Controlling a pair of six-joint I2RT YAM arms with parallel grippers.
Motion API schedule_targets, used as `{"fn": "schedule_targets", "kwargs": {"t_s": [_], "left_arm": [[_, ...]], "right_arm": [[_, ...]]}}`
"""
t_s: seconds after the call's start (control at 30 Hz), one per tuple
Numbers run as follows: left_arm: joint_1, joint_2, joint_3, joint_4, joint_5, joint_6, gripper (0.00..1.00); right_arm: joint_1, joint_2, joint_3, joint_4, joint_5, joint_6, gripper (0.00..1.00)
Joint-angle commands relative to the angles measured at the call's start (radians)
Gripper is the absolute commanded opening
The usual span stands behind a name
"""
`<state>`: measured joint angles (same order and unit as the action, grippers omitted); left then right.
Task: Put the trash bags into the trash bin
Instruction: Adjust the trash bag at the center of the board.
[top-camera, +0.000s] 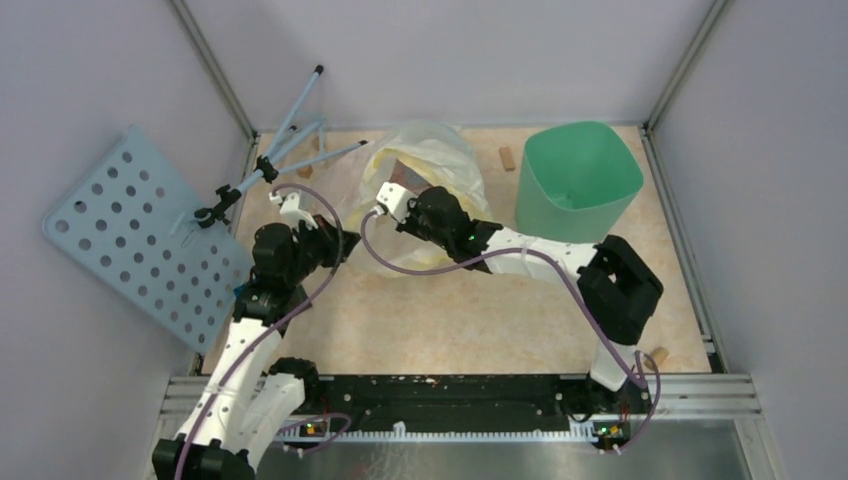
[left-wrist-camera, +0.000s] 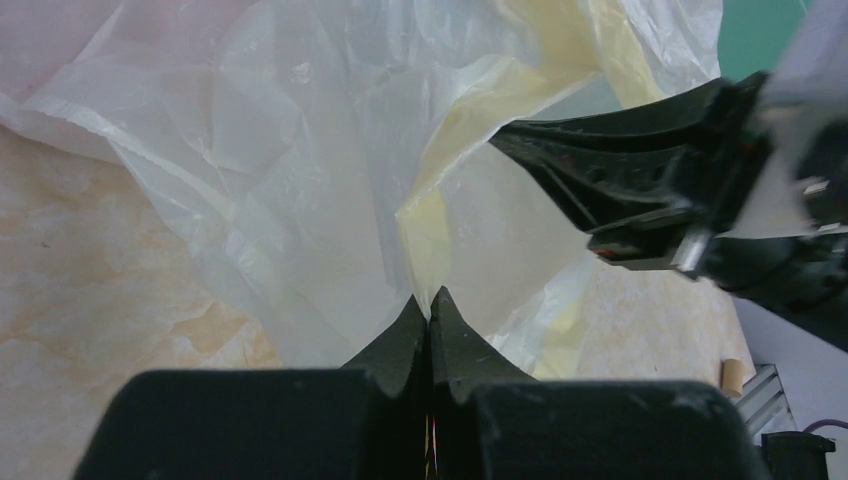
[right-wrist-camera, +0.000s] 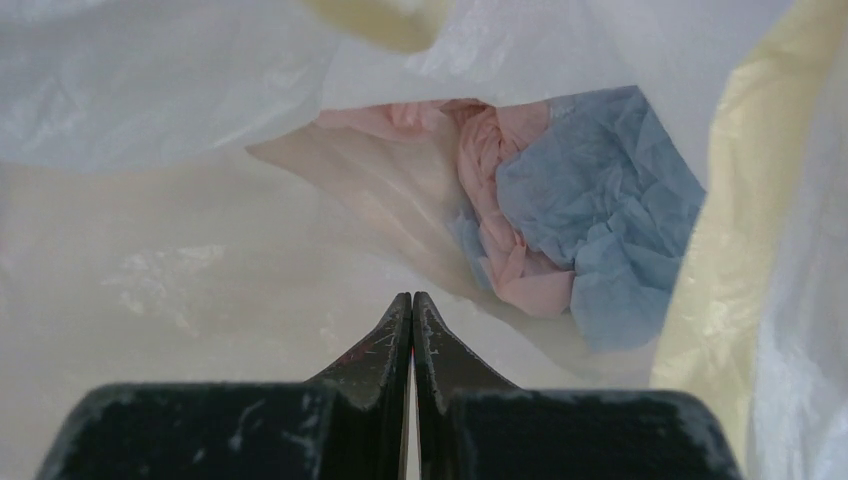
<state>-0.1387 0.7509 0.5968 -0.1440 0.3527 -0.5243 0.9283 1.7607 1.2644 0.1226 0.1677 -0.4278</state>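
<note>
Arms meet at twelve o'clock: left gripper (left-wrist-camera: 430, 298) pinches the whitish bag (top-camera: 450, 160); right gripper (right-wrist-camera: 412, 298) is closed inside it, hold unclear. Crumpled pale-blue bag (right-wrist-camera: 610, 230) lies within; bin (top-camera: 577, 180) at two o'clock.

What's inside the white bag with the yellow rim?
A crumpled pale-blue wad and a crumpled pink wad lie deep inside the white bag. Whatever is under or behind them is covered by the wads and the bag's cloudy folds.

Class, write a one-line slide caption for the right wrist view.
Right claw, shut, at the mouth of a whitish yellow-rimmed bag holding crumpled pink and blue material.
</note>
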Motion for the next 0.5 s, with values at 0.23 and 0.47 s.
{"fn": "schedule_targets", "kwargs": {"t_s": [0.23, 0.47], "left_arm": [[-0.002, -0.029, 0.072, 0.019, -0.037, -0.055, 0.04], [-0.002, -0.036, 0.085, 0.022, -0.048, -0.058, 0.04]], "right_arm": [[-0.036, 0.238, 0.121, 0.099, 0.137, -0.328, 0.00], [-0.122, 0.267, 0.119, 0.106, 0.073, -0.367, 0.00]]}}
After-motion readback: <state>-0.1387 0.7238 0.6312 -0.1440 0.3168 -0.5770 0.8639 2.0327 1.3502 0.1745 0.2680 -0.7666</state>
